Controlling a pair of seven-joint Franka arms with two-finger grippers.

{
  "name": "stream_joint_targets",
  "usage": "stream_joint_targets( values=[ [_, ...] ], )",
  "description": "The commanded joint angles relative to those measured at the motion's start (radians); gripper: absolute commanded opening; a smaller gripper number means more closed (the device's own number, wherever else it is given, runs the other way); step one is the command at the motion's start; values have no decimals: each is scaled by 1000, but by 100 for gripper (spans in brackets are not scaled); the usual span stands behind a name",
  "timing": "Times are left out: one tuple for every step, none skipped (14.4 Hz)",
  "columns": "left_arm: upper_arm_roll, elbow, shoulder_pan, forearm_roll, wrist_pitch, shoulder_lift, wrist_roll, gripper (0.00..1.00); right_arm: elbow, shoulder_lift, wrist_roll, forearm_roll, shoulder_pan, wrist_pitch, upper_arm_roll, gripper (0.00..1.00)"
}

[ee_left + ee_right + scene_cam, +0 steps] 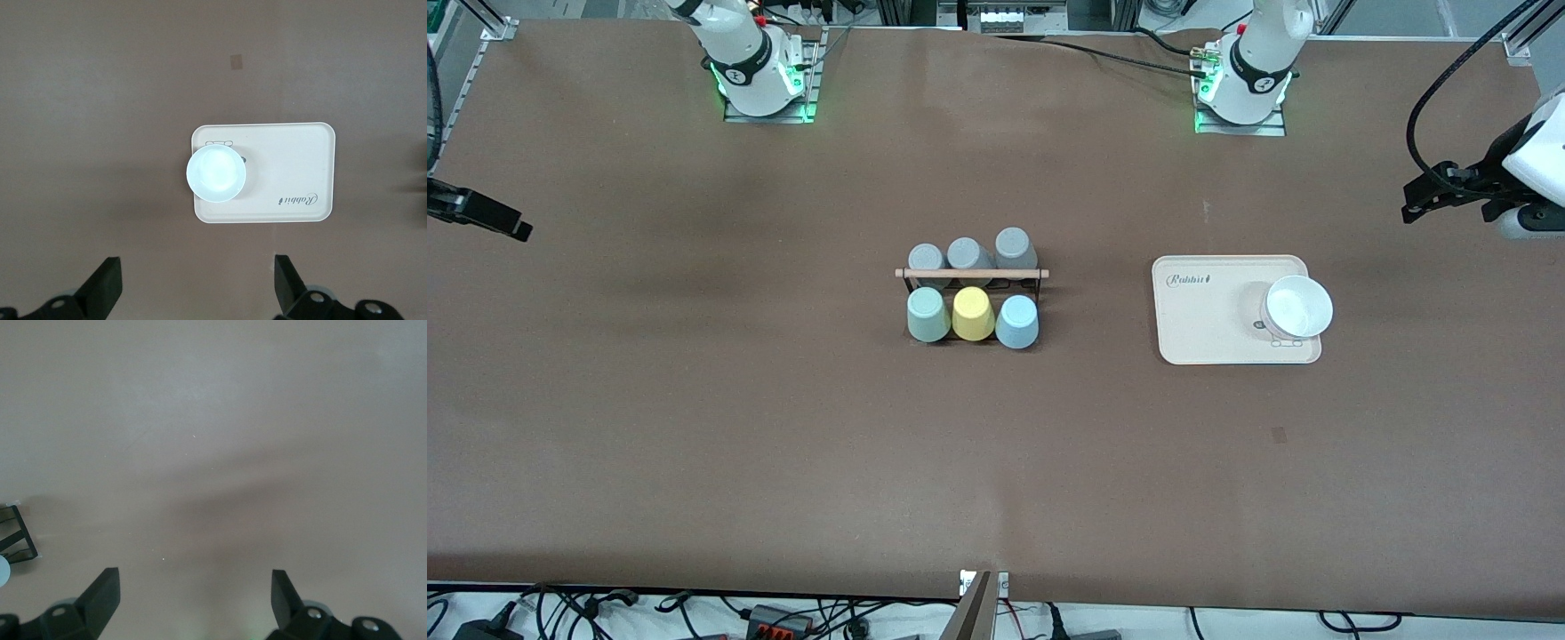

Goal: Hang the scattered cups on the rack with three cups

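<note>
Already the mint cup (927,314) and blue cup (1017,321) sit on the rack (972,274) mid-tabletop, flanking a yellow cup (973,313). Left arm waits, right arm still moves: left end effector (197,287) wide open and empty above the tray (293,160), right end effector (195,600) likewise over bare tabletop. Hanging looks finished; no further grasp seems needed.

Brown desk (694,400) carries the rack (972,276) at its middle, six cups hung on it: three grey farther from the front camera, mint, yellow and blue nearer. A beige tray (1209,324) lies toward the left arm's end, a white bowl (1298,307) on it.
</note>
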Motion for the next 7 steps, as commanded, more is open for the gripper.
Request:
stream_joint_targets(
  values=[
    [-3, 31, 4, -14, -20, 14, 20, 100, -9, -20, -17, -14, 57, 15, -48, 100],
    [-5, 31, 4, -12, -20, 14, 20, 100, -6, -20, -19, -14, 59, 18, -48, 100],
    [-5, 31, 4, -12, -20, 14, 22, 100, -7, -20, -19, -12, 57, 21, -48, 100],
    [-3, 31, 4, -12, -20, 14, 23, 100, -16, -23, -17, -11, 56, 41, -45, 100],
    [-5, 31, 4, -14, -20, 14, 22, 100, -30, -25, -17, -12, 51, 67, -28, 100],
    [-5, 31, 4, -12, -20, 14, 22, 100, -45, -35, -17, -9, 30, 83, 1, 100],
    [-5, 31, 4, -14, -19, 14, 22, 100, -49, -35, -17, -7, 5, 86, 33, 100]
  ],
)
